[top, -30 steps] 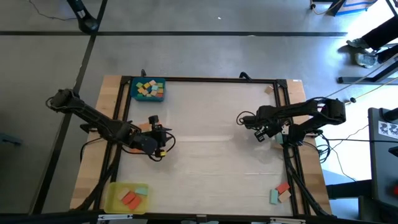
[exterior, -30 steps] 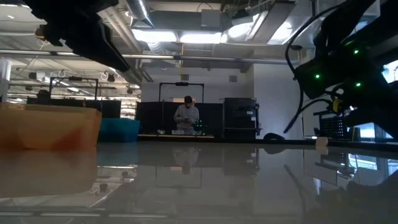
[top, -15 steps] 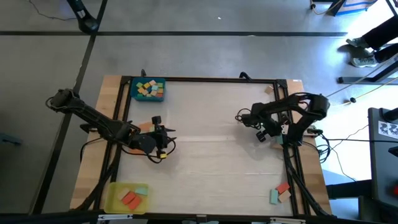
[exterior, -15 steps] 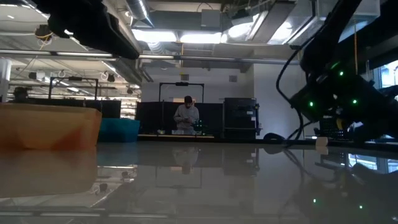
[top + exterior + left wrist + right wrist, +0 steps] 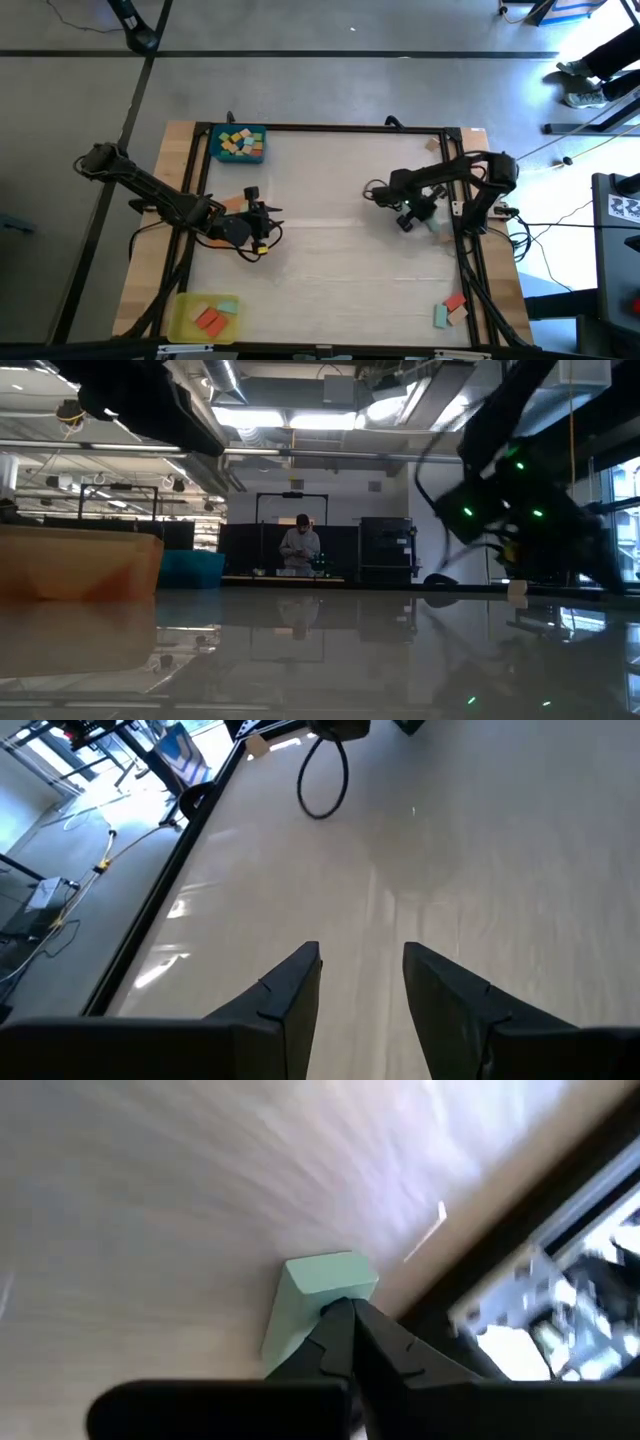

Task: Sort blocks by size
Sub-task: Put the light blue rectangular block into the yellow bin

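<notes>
No readable text, label, brand, number or sign shows in any view, and the black-and-white patterned marker (image 5: 626,207) at the right edge of the high view carries nothing that can be made out.

right gripper (image 5: 345,1312) fingertips cover part of the green block (image 5: 318,1295).

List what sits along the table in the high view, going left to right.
Yellow tray with blocks → blue tray of small blocks → left gripper, open over bare table → right gripper, shut → red and green blocks near the right edge.
</notes>
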{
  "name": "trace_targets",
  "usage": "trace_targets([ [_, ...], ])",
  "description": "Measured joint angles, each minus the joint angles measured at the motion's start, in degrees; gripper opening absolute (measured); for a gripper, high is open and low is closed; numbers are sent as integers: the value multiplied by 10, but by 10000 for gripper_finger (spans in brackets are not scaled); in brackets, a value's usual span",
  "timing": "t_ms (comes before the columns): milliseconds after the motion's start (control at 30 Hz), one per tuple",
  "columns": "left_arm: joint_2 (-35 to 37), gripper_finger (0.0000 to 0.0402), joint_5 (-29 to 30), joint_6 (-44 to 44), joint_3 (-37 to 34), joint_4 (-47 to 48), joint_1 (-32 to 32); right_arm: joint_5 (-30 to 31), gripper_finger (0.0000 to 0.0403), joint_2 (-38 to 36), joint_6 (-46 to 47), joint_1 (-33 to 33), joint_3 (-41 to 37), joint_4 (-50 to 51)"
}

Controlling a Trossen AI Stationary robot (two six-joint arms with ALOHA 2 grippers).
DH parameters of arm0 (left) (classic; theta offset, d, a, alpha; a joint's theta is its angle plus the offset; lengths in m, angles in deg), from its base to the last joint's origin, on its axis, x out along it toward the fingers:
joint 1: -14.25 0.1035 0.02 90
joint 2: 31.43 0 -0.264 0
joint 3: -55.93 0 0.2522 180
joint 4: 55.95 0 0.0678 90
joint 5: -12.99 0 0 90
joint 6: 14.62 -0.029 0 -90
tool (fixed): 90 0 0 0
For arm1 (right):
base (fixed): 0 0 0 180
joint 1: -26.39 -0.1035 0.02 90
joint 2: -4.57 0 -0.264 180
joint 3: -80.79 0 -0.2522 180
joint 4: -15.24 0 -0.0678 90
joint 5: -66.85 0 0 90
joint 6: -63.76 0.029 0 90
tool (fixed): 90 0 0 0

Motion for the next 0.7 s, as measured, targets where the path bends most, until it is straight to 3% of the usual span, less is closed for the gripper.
trace_targets([
  [300, 0, 133, 0, 12, 0, 1, -1, 84, 9, 0, -27, -62, 109, -60],
  [433, 0, 133, 0, 9, 0, 1, -1, 87, 10, -5, -87, -82, 134, -40],
  [700, 0, 133, 0, 8, 0, 4, -4, 73, 36, -69, -42, -115, 146, -30],
])
